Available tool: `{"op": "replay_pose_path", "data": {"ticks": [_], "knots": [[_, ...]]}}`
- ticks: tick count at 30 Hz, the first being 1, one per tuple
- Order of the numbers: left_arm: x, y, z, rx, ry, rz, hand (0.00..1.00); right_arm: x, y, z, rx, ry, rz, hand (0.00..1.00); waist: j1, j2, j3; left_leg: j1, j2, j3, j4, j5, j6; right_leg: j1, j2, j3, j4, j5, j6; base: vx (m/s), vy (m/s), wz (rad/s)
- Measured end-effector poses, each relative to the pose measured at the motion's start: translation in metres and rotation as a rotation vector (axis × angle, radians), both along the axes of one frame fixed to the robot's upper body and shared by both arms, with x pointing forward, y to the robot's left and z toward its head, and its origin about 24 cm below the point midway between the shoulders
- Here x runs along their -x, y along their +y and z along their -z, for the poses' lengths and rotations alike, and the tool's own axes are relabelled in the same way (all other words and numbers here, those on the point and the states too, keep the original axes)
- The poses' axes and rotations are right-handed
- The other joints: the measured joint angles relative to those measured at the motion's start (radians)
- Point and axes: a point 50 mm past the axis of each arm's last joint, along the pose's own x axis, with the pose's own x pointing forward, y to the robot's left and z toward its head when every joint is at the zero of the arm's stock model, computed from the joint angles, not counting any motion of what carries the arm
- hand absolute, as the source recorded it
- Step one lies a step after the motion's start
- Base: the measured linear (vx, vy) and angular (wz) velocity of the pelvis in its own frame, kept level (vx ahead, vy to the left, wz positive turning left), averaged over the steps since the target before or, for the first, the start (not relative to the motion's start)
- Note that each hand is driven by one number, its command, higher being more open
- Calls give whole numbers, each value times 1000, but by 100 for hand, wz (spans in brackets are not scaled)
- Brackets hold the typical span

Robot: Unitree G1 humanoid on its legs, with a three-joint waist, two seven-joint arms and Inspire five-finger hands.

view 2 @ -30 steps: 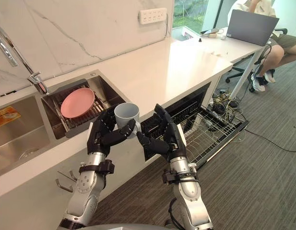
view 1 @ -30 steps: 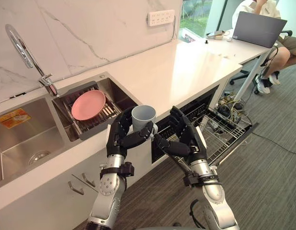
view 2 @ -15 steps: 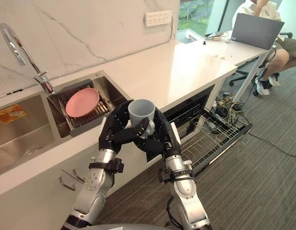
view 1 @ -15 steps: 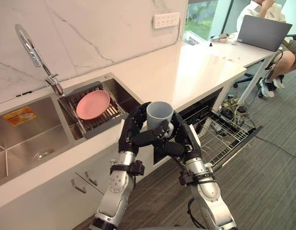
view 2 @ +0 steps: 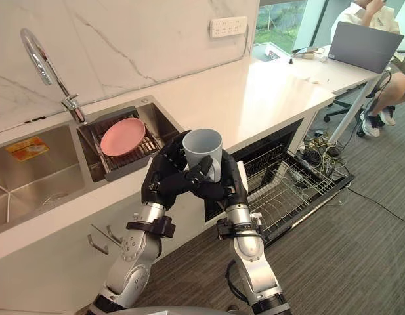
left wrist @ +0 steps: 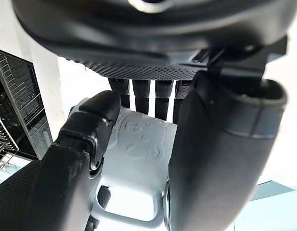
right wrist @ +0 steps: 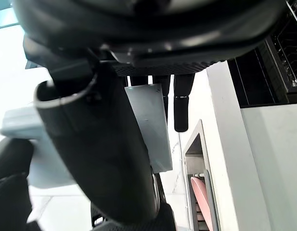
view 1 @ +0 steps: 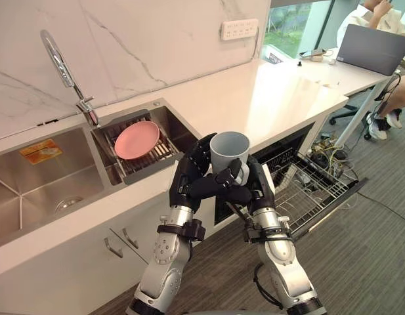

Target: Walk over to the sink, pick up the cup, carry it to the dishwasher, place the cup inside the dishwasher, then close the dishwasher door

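Observation:
A light grey-blue cup (view 1: 228, 149) is upright in the air in front of the counter edge, held between both hands. My left hand (view 1: 192, 177) wraps it from the left, with its thumb across the front. My right hand (view 1: 260, 187) closes on it from the right. In the left wrist view the cup (left wrist: 138, 144) sits between my fingers and thumb, with its handle (left wrist: 134, 216) below. In the right wrist view the cup (right wrist: 150, 125) shows past the thumb. The dishwasher (view 1: 291, 154) stands open under the counter to the right, its wire rack (view 1: 307, 190) pulled out over the lowered door (view 1: 340, 200).
A steel sink (view 1: 38, 184) with a faucet (view 1: 61, 65) lies to the left. A pink plate (view 1: 136, 139) stands in a drainer basket (view 1: 133, 170). The white countertop (view 1: 255, 98) runs to the right. A person sits by a laptop (view 1: 379, 49) at the far right. Grey carpet lies below.
My right hand has moved in from the right and closed on the cup beside my left hand. The cup has risen a little. The camera has shifted.

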Motion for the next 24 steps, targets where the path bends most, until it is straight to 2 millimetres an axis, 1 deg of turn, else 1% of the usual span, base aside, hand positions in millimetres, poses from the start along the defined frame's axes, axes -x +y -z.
{"op": "replay_pose_path", "data": {"ticks": [2,3,6,12,17,21,22,24], "knots": [[0,0,0,0,-2,-1,30,0,-1,0,1,-1,2,30,0,0,0,-1,0,-4,0,2,0,1,0,-4,0,0,0,-24,-5,5],[0,0,0,0,-2,-1,90,0,-1,0,1,-1,1,30,0,0,0,-1,0,-5,0,3,0,1,0,-5,0,0,0,-21,-5,5],[1,0,-1,0,-7,2,90,-1,-3,-1,-3,-3,4,30,0,0,0,-1,0,-7,0,4,-1,2,0,-6,0,0,-1,0,0,0],[7,0,3,-96,-34,14,90,-3,-9,-3,-57,-8,64,30,-2,-2,0,-1,1,-6,0,4,-1,2,0,-6,0,0,-1,0,0,0],[6,16,4,-135,-35,-61,90,-3,-26,-2,-74,-5,146,30,-1,-5,1,-1,1,-6,0,4,-2,2,1,-6,-1,0,-1,0,0,0],[9,31,-2,-127,-56,-126,90,4,-43,2,-75,11,221,30,-1,-7,2,-1,2,-6,0,3,-3,4,1,-6,-3,0,-1,0,0,0],[10,33,-3,-126,-56,-131,90,5,-44,3,-75,15,226,30,-1,-8,3,-1,2,-6,0,3,-3,4,1,-6,-3,0,-1,0,0,0],[12,36,0,-127,-44,-142,90,8,-55,6,-72,25,271,30,-1,-10,4,-1,2,-6,0,2,-4,4,1,-6,-3,0,-1,0,0,0]]}}
